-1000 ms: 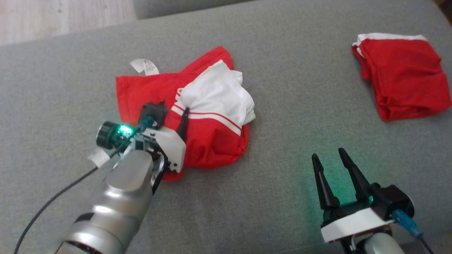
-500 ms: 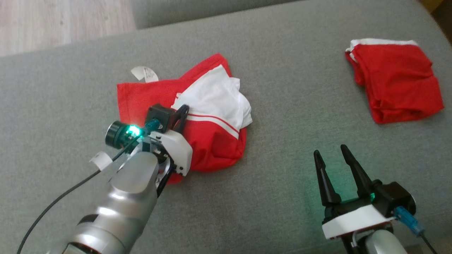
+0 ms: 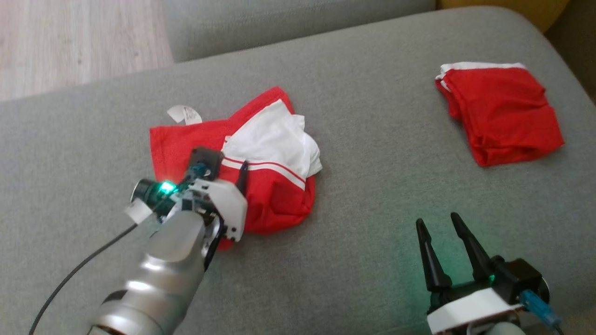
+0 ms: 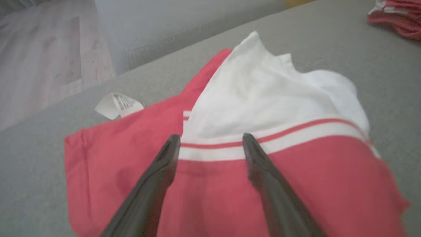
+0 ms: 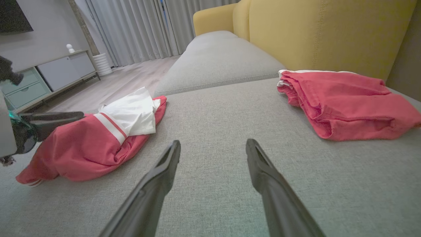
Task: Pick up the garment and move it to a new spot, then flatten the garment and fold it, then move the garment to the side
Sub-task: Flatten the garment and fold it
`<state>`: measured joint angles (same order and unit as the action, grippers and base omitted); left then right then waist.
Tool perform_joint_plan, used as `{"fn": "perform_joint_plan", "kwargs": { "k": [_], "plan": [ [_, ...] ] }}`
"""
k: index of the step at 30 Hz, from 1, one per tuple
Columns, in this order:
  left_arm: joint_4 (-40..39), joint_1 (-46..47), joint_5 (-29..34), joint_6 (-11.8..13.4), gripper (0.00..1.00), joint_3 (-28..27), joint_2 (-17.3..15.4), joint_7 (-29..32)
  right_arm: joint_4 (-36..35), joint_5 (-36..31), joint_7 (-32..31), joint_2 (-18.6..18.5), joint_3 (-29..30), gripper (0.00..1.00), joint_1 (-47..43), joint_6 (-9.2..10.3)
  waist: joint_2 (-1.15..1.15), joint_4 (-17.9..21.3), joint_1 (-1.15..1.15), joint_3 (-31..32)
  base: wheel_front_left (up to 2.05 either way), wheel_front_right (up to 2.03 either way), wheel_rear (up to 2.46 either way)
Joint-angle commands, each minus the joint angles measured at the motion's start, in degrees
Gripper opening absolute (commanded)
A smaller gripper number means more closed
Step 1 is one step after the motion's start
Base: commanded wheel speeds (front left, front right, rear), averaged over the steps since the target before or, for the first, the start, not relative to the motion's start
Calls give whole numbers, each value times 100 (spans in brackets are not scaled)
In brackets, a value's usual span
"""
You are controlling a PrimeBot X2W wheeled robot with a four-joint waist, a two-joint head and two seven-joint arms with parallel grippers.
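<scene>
**A:** What does everything lie on?

**B:** A grey sofa cushion (image 3: 372,139), with wood floor (image 3: 70,42) beyond its far left corner.

**A:** And the garment?

**B:** The crumpled garment (image 3: 270,186) lies left of the cushion's middle. It is red, with a white part bunched on top and a white-and-red striped band across it. It is flat on the cushion, not lifted.

**A:** Anything else in red?

**B:** A folded red garment (image 3: 503,116) with a white edge lies well apart, near the far right corner (in the right wrist view a yellow sofa back (image 5: 329,33) rises behind it).

**A:** The left arm?

**B:** The left pincer (image 4: 210,136) is over the near left part of the crumpled garment. Its jaws are spread wide, the tips level with the striped band. There is cloth beneath and between them, but nothing is pinched.

**A:** The right?

**B:** The right pincer (image 3: 437,221) is at the lower right, over bare cushion and apart from both garments. It is also spread wide and holds nothing.

**A:** Smallest thing?

**B:** A white care label (image 3: 185,114) curls up off the crumpled garment's far left edge. Its print is too small to read.
</scene>
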<state>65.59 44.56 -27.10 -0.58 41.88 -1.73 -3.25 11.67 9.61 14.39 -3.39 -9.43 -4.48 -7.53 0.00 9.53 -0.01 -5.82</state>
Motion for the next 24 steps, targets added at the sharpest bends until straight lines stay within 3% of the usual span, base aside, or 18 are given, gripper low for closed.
{"fn": "perform_joint_plan", "kwargs": {
  "k": [1,6,7,8,14,20,24],
  "plan": [
    [4,171,-111,-51,100,-227,-119,93,-214,30,61,4,-150,100,242,4,0,-23,1,-192,0,0,0],
    [234,257,-237,-260,100,-220,-118,355,-254,21,61,-54,-155,100,420,4,0,-4,1,-461,0,0,0],
    [235,269,-238,-286,25,-209,-118,294,-256,18,61,-65,-144,100,442,4,0,-2,1,-475,0,0,0],
    [221,276,-232,-304,0,-196,-118,189,-256,15,61,-73,-133,100,454,4,0,-2,1,-480,0,0,0],
    [-135,376,-198,-377,0,-60,-116,-653,-161,12,61,-80,-133,100,354,4,0,22,1,-168,0,0,0],
    [-1348,790,-573,-479,0,238,-116,-947,-93,54,61,-44,-261,100,240,4,0,194,1,331,0,0,0],
    [-2165,1450,-965,-404,0,277,-115,-1030,-66,72,61,-27,-334,100,174,4,0,366,1,554,0,0,0]
  ]
}}
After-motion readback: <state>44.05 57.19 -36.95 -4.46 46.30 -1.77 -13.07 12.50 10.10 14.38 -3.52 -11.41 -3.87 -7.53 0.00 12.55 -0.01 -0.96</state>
